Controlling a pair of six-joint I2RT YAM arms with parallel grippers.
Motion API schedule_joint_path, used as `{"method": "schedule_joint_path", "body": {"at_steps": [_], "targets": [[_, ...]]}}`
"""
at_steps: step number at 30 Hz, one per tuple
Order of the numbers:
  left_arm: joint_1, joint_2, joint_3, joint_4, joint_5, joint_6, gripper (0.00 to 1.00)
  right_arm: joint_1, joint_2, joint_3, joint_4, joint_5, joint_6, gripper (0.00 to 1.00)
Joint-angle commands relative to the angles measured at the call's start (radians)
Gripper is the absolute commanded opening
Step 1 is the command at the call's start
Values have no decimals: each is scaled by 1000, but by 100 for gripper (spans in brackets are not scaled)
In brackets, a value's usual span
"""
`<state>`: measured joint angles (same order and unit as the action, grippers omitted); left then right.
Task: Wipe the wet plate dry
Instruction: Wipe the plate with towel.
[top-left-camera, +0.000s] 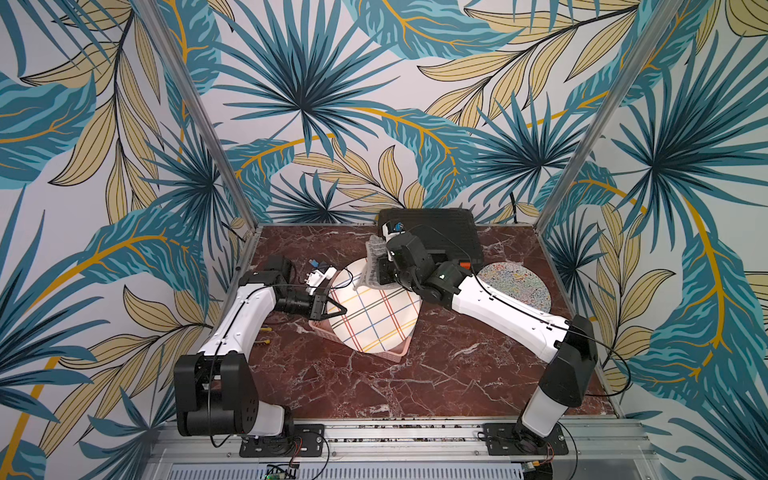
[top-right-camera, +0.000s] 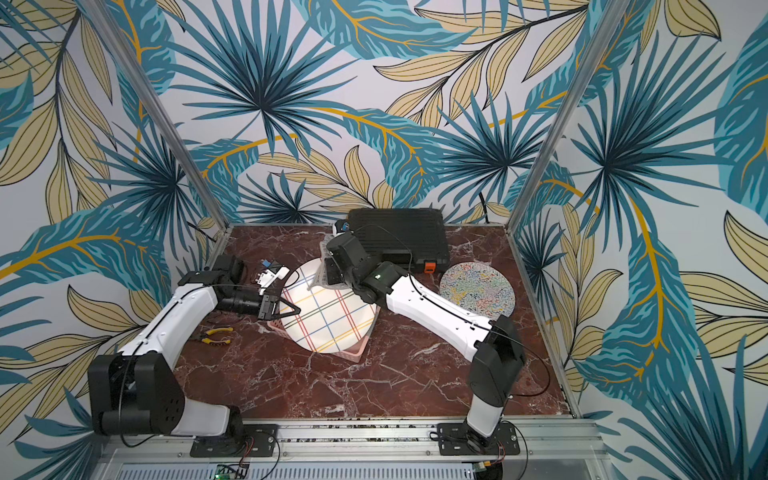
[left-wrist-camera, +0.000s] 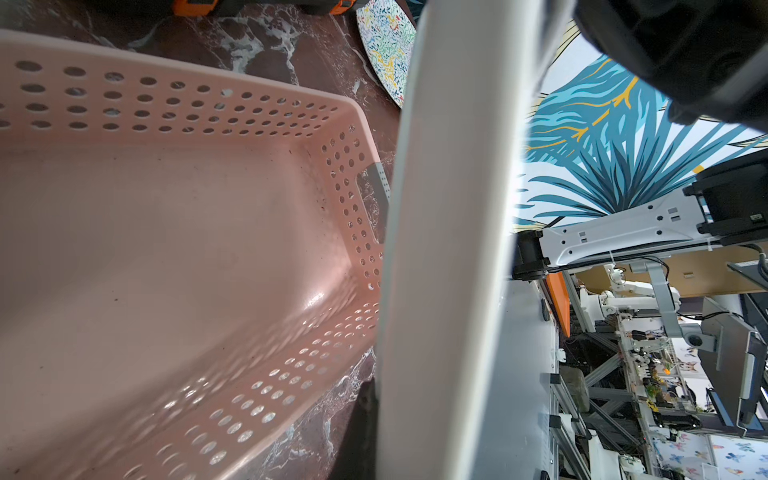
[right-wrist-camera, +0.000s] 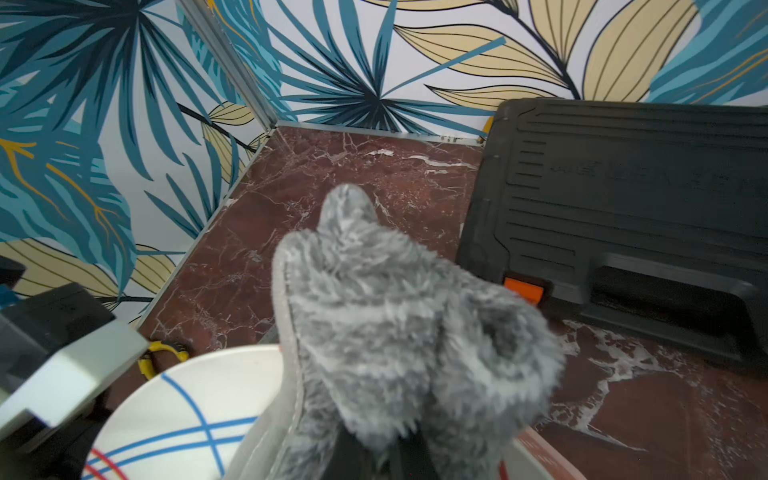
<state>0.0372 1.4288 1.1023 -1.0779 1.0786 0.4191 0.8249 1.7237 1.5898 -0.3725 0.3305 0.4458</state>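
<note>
- The left arm (top-left-camera: 239, 324) rises from its base at the lower left of both top views, elbow bent, forearm reaching toward the centre.
- The left gripper (top-left-camera: 337, 309) lies sideways, jaws closed on the rim of the plate (top-left-camera: 374, 322).
- The right arm (top-left-camera: 498, 316) stretches from the lower right toward the centre, wrist bent downward.
- The right gripper (right-wrist-camera: 380, 455) clamps the grey cloth (right-wrist-camera: 395, 332).

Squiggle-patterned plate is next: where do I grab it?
The squiggle-patterned plate appears to lie flat on the table, so pinch its rim, one jaw slid beneath. Come from its right, likely clearest: the black tool case crowds its far-left.
</note>
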Motion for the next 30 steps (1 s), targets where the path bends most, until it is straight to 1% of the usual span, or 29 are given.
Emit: {"method": "schedule_joint_path", "body": {"at_steps": [1,4,7,9,16,19,22,26,30], "targets": [[-6,-36,41,8,114,57,0,-62,-54,-84,-59,122,14,0],[-5,-37,42,12,116,57,0,-72,-96,-137,-39,122,11,0],[-5,-37,43,11,119,56,0,-66,-102,-139,-15,47,11,0],[-6,-37,44,9,119,57,0,-44,-90,-127,13,5,2,0],[-5,-32,41,5,115,58,0,105,33,28,41,-74,-60,0],[-5,-32,42,7,115,58,0,145,96,88,40,-121,-52,0],[-5,-31,42,8,115,56,0,174,133,112,38,-162,-43,0],[-5,-28,40,13,115,53,0,178,118,66,59,-187,-12,0],[-5,-27,41,16,116,52,0,171,67,-23,65,-146,-3,0]]}}
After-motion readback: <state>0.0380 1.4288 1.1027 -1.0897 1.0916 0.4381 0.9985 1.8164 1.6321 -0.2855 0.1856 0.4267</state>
